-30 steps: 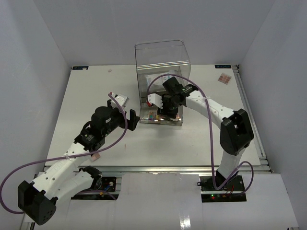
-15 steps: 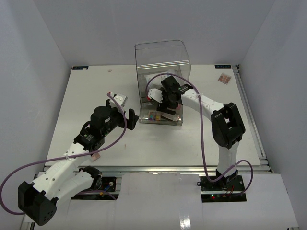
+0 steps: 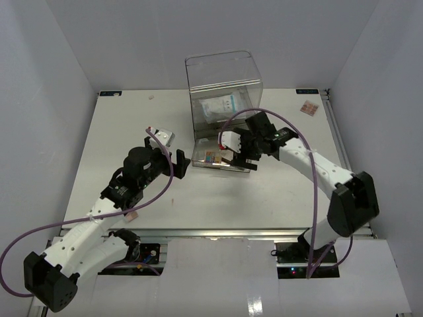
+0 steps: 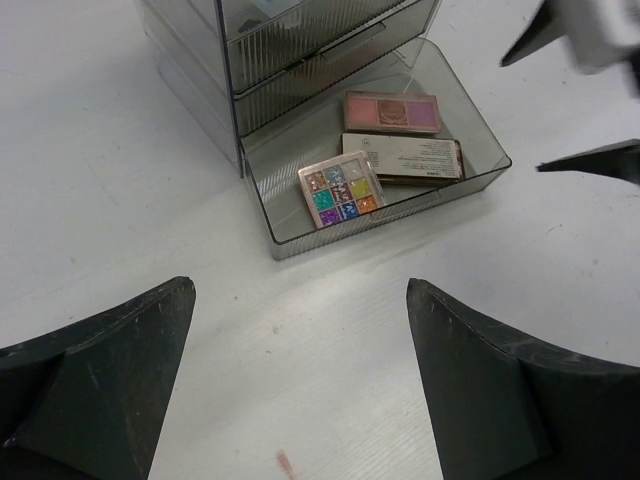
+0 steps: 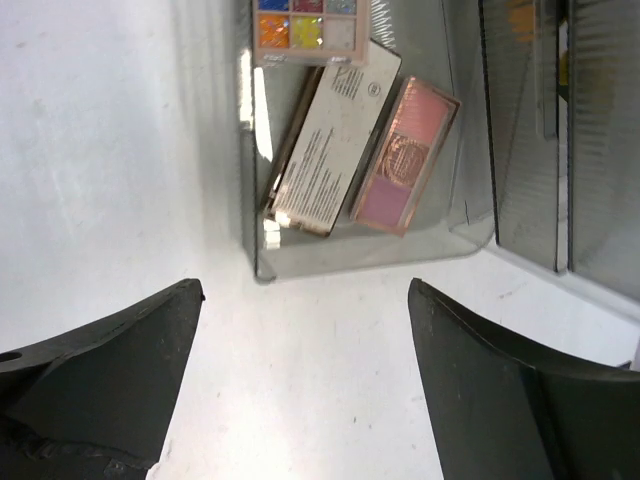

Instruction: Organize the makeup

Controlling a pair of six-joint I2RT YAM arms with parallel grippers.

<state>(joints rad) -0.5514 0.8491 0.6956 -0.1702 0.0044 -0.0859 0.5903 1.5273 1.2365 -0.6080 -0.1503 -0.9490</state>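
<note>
The bottom drawer (image 3: 232, 168) of the clear acrylic box (image 3: 223, 72) is pulled out. In it lie a multicolour eyeshadow palette (image 4: 341, 190), a white-labelled flat palette (image 4: 405, 158) and a pink palette (image 4: 392, 111). The right wrist view shows the same multicolour palette (image 5: 308, 25), labelled palette (image 5: 330, 135) and pink palette (image 5: 405, 155). A pale-blue sachet packet (image 3: 221, 105) shows through the box. My left gripper (image 3: 180, 164) (image 4: 300, 290) is open and empty, left of the drawer. My right gripper (image 3: 238, 160) (image 5: 305, 290) is open and empty at the drawer's right end. Lipstick and compact are out of view.
A small pink flat item (image 3: 308, 107) lies at the table's far right, near the edge. White walls close in the table on three sides. A red smudge (image 4: 287, 463) marks the table under my left gripper. The right gripper's fingers (image 4: 590, 160) show in the left wrist view.
</note>
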